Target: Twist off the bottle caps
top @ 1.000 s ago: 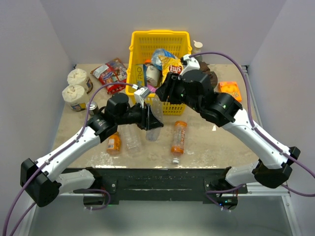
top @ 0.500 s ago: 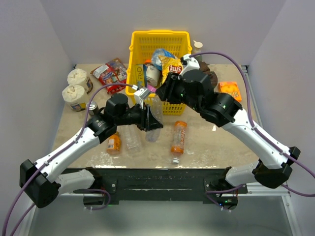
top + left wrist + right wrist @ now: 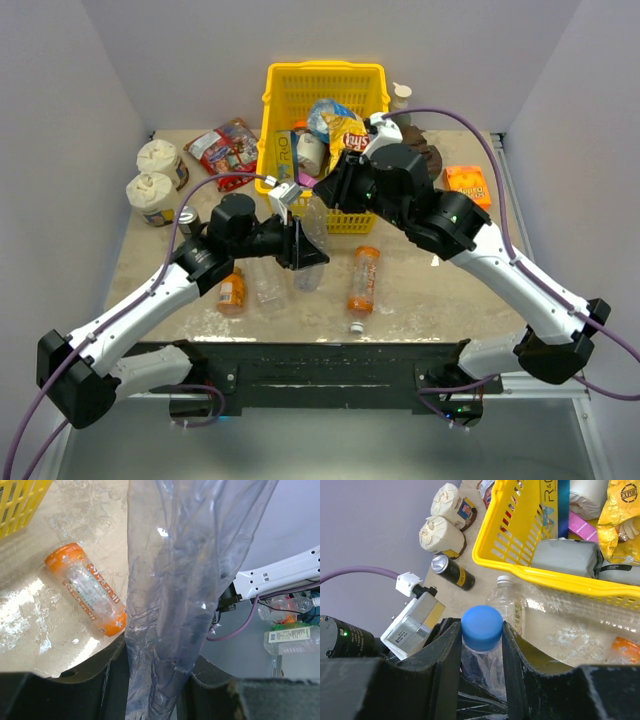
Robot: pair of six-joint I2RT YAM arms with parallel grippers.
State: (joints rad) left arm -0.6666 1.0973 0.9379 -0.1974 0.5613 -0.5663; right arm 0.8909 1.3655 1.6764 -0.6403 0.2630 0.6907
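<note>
Both clenched: left gripper [image 3: 152, 680] on clear bottle [image 3: 175, 580], right gripper [image 3: 480, 632] on its blue cap [image 3: 481, 621].

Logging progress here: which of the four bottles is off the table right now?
The clear crinkled bottle with the blue cap: left gripper holds its body, right gripper pinches the cap. The other three lie on the table.

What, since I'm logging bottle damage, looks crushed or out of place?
The clear bottle in the left pincer is badly crumpled, its walls creased and buckled along its length. The right pincer grips its blue cap. The orange-label bottle lies on its side on the table.
</note>
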